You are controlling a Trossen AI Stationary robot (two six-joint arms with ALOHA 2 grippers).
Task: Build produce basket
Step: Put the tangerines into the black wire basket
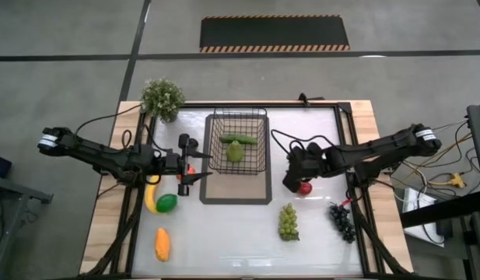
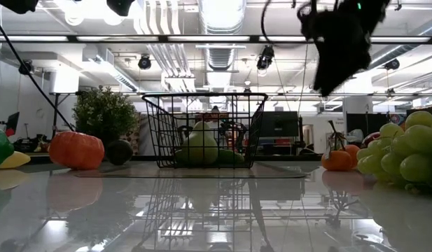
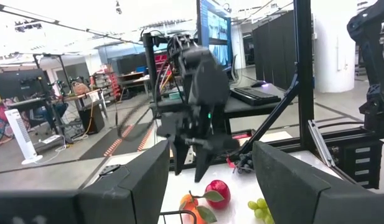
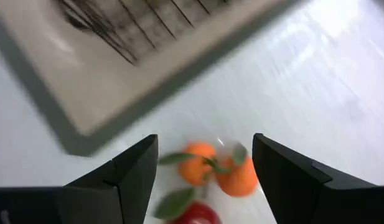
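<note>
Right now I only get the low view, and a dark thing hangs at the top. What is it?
Observer: That is the right pincer, open, above two oranges and an apple.
Visitor: And the other pincer?
Observer: The left pincer is open too, just left of the basket.
Visitor: Is any fruit hidden from me?
Observer: Yes, dark grapes lie on the table to the right of the green grapes.
</note>
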